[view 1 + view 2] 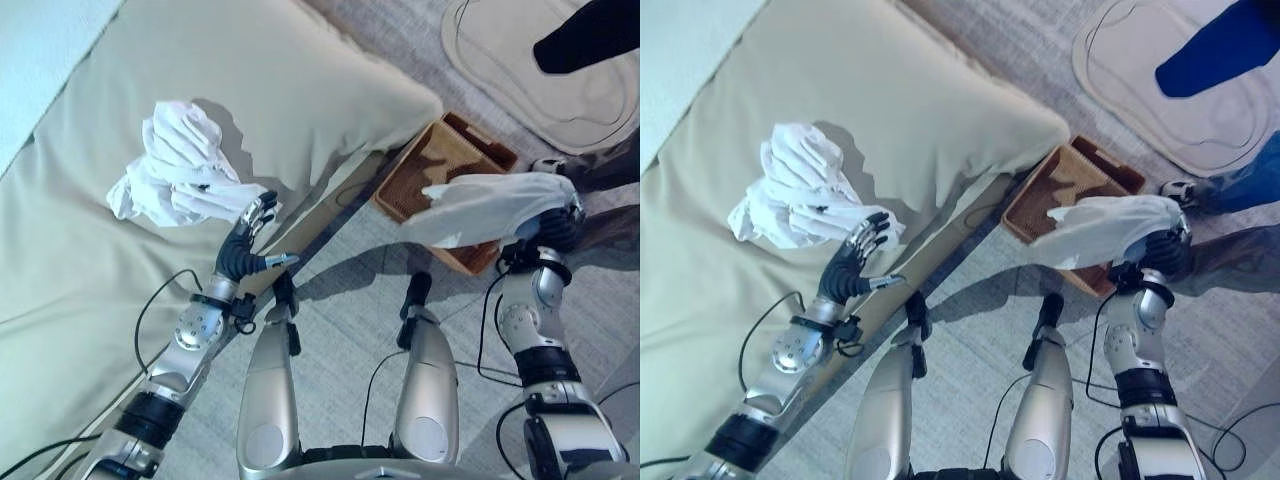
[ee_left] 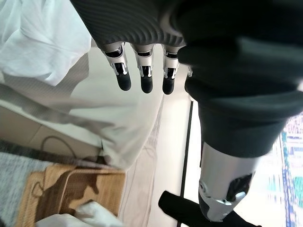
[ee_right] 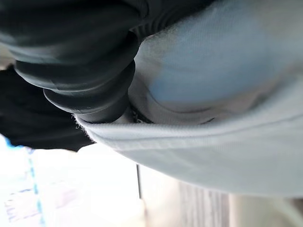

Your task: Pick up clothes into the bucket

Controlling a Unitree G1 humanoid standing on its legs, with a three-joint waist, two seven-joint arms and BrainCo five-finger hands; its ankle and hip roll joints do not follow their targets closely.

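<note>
A crumpled pile of white clothes (image 1: 175, 165) lies on the beige bed (image 1: 300, 90). My left hand (image 1: 243, 250) is open just beside the pile's near edge, its fingers (image 2: 142, 71) straight and holding nothing. A brown woven basket (image 1: 440, 160) stands on the floor by the bed's corner. Above its near side hangs a white garment (image 1: 490, 205), draped over my right hand (image 1: 555, 232) and stretching out to the left. In the right wrist view the garment (image 3: 227, 142) lies close against the hand's dark cover (image 3: 71, 61).
A pale round rug (image 1: 520, 70) lies beyond the basket. A person stands there, with a leg (image 1: 1220, 45) over the rug and a shoe (image 1: 1180, 188) just right of the basket. Grey carpet lies between the bed's edge and the basket.
</note>
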